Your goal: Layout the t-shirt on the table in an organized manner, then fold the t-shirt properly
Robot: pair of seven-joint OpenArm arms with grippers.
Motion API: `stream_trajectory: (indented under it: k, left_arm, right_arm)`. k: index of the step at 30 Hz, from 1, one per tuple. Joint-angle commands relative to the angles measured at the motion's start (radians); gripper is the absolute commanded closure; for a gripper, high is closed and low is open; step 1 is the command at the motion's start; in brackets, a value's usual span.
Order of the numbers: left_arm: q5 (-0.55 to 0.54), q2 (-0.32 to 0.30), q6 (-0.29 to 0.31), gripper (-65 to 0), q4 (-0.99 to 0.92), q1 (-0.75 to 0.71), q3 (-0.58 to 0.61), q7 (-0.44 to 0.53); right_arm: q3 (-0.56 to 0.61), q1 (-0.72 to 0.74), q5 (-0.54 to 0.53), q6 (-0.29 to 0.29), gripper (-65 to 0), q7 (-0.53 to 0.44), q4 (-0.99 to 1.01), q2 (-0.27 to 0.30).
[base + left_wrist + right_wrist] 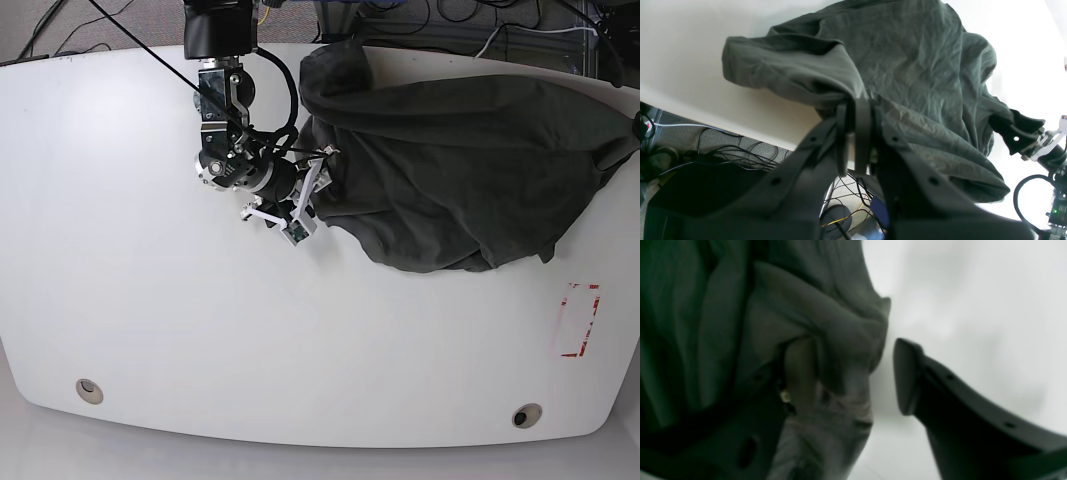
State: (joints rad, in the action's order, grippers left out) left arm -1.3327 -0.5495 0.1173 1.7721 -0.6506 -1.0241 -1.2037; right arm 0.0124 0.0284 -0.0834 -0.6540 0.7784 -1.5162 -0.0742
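Base view: layout step. The left end effector (857,133) clenches the t-shirt (470,170); the right end effector (843,376) gapes around its edge over the surface (150,320), and must pinch next.

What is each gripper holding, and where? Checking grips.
Left gripper: shut on an edge fold of the dark charcoal cloth t-shirt. Right gripper: jaws apart around its edge, not clamped.

Bright and even from overhead in the base view, with soft glare across the glossy white counter (150,330) and only faint shadow under the t-shirt (470,170). Curved at the edges, wide-lens style. Blown out to pure white at the right of the left wrist view, sharp on the cloth folds, dim underneath. Badly out of focus throughout the right wrist view: smeared fabric, hazy grey background, soft claw (853,380) edges.
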Motion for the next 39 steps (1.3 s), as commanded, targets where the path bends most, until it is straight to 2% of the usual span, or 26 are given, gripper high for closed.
stream_trajectory:
  k: [1,7,16,22,28,39]
  left_arm:
    - [-0.018,-0.020,0.006,0.0,0.015,-0.004,-0.014,0.017]
    - [-0.018,-0.020,0.006,0.0,0.015,0.015,-0.011,0.015]
    - [-0.017,-0.020,0.006,0.0,0.015,0.053,0.000,0.014]
    - [-0.012,-0.019,0.006,0.0,0.015,0.102,0.081,0.014]
    - [-0.012,-0.019,0.006,0.0,0.015,0.110,0.127,0.014]
    - [-0.014,-0.022,0.006,0.0,0.015,0.036,0.086,0.012]
  right_arm:
    - [0.001,0.021,-0.019,0.000,-22.7,-0.027,-0.016,-0.005]
    - [0.001,0.023,-0.019,0.000,0.0,-0.027,-0.016,-0.002]
    - [-0.002,0.017,-0.017,0.003,0.0,-0.027,-0.022,0.006]
    - [-0.004,0.002,-0.017,0.004,0.0,-0.027,-0.037,0.055]
    - [-0.015,-0.006,-0.017,0.004,0.0,-0.027,-0.037,0.073]
    - [-0.093,-0.022,-0.017,0.001,0.0,-0.027,-0.037,0.075]
